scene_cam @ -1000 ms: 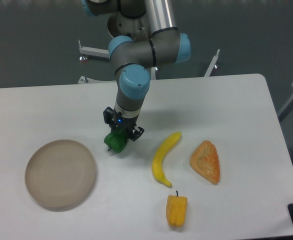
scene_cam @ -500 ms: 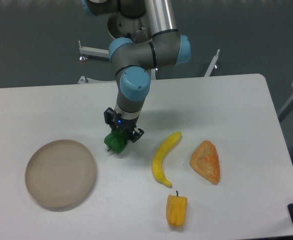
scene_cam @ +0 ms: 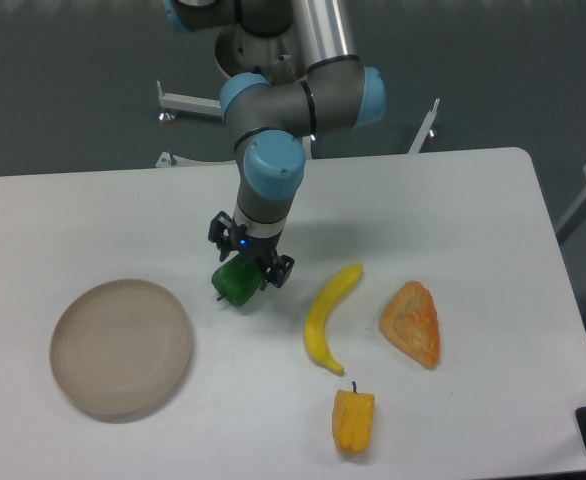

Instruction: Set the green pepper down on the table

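Toward the left edge of the white tabletop point(scene_cam: 93, 200), nearer the front, lies a round beige plate point(scene_cam: 121, 346). To its right, well apart from it and roughly midway between the back and front edges, the green pepper point(scene_cam: 235, 284) sits low at the tabletop surface, directly beneath the gripper point(scene_cam: 250, 270), whose jaws stand spread on either side of the pepper's top; whether they press on it or have let it go cannot be told from this view. The grey and blue arm point(scene_cam: 273, 150) comes down onto the gripper from the back edge. Just right of the pepper, not touching it, a yellow banana point(scene_cam: 328, 318) lies curved, running from back to front. Farther right, near the banana but apart from it, rests an orange triangular pastry point(scene_cam: 412, 323). In front of the banana's lower end, close to the front edge, stands a yellow-orange pepper point(scene_cam: 353, 419) with a short dark stem.
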Tool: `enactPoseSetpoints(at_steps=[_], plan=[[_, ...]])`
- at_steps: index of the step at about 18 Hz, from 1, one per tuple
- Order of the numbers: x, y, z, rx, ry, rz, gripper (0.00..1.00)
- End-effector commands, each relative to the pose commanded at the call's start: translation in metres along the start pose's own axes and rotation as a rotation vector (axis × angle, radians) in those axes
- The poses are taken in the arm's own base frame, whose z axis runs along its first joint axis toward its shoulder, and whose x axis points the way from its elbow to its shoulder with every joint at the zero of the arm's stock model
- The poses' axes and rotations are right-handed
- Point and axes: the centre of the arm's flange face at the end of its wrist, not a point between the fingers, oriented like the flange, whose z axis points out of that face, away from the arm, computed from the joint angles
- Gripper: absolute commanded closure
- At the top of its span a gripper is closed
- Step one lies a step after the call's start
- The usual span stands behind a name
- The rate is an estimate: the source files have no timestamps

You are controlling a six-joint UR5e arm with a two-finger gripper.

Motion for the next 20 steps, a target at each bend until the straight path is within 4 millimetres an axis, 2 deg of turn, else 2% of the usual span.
enactPoseSetpoints(at_steps=[6, 8, 12, 20], plan=[[-0.072, 0.005, -0.065, 0.069, -0.125, 0.001, 0.07], [-0.100, 0.010, -0.071, 0.063, -0.155, 0.025, 0.07], [-0.144, 0.006, -0.081, 0.017, -0.233, 0.065, 0.07], [-0.200, -0.005, -0.073, -0.020, -0.285, 0.145, 0.07]])
